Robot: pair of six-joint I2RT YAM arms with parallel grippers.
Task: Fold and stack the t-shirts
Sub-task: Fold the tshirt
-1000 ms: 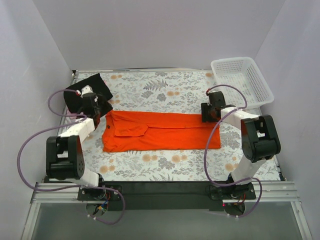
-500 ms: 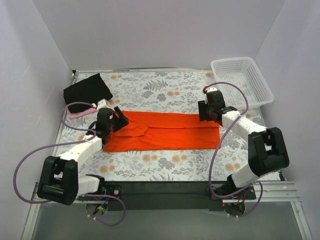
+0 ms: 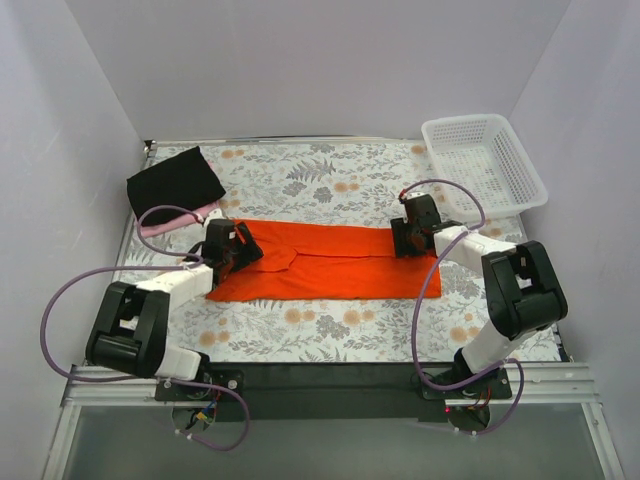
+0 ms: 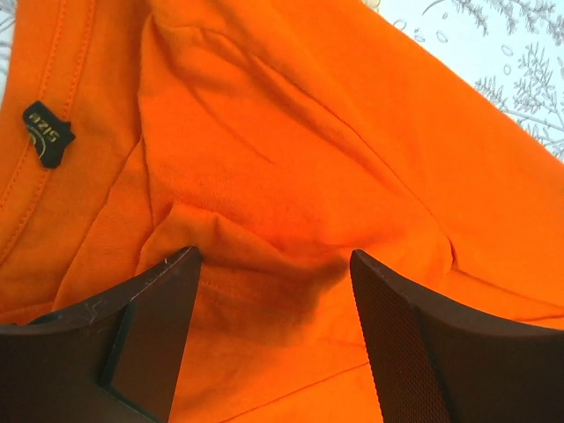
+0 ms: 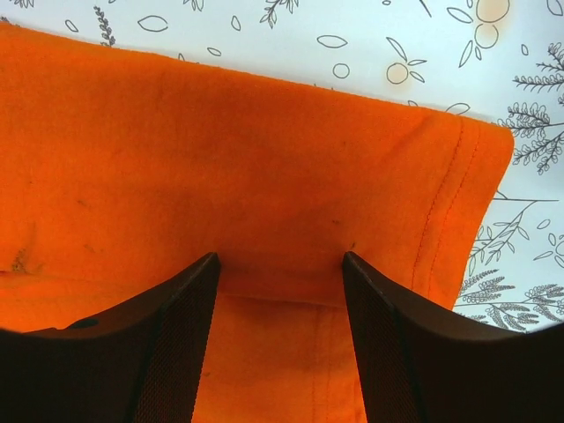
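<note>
The orange t-shirt [image 3: 330,262] lies folded into a long band across the middle of the table. My left gripper [image 3: 236,246] is down on its left, collar end. In the left wrist view the gripper [image 4: 273,257] is open, with rumpled orange cloth [image 4: 291,159] and a black size tag [image 4: 48,134] between and beyond the fingers [image 4: 398,335]. My right gripper [image 3: 410,238] is down on the shirt's far right edge. In the right wrist view it [image 5: 280,259] is open over the hem [image 5: 445,211]. The black t-shirt [image 3: 175,180] lies folded at the far left on the pink t-shirt [image 3: 160,225].
A white mesh basket [image 3: 485,160] stands at the far right corner. The floral tablecloth [image 3: 330,180] covers the table. White walls close in the back and both sides. Purple cables loop off both arms.
My left gripper has swung from the black shirt at the far left down onto the orange shirt's left end. My right gripper has shifted a little onto the shirt's right end.
</note>
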